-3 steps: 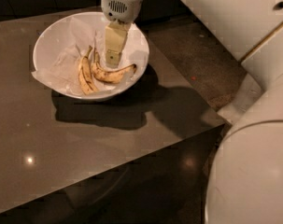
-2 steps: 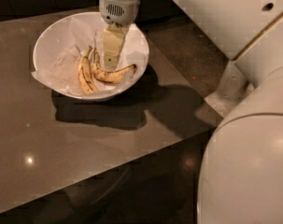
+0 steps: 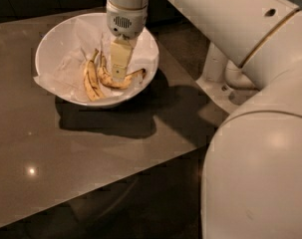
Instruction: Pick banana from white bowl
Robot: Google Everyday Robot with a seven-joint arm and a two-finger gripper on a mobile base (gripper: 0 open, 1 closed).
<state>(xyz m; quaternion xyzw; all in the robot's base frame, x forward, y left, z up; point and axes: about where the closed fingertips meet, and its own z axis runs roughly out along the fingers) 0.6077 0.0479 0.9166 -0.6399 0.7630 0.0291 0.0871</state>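
Note:
The white bowl (image 3: 56, 39), wide and lined with crumpled white paper, stands at the back left of the dark table. Two bananas lie in it. The banana (image 3: 124, 81) is the strongly curved yellow one with a dark tip on the right. A straighter banana (image 3: 90, 81) with dark streaks lies to its left. My gripper (image 3: 118, 74) reaches straight down into the bowl from above, its tip right at the middle of the curved banana and hiding part of it.
The brown table (image 3: 66, 143) stretches to the front and left of the bowl. Its front edge runs diagonally across the lower part of the view. My large white arm and base (image 3: 255, 133) fill the right side.
My gripper has stayed over the curved banana. My arm and base now fill more of the right side.

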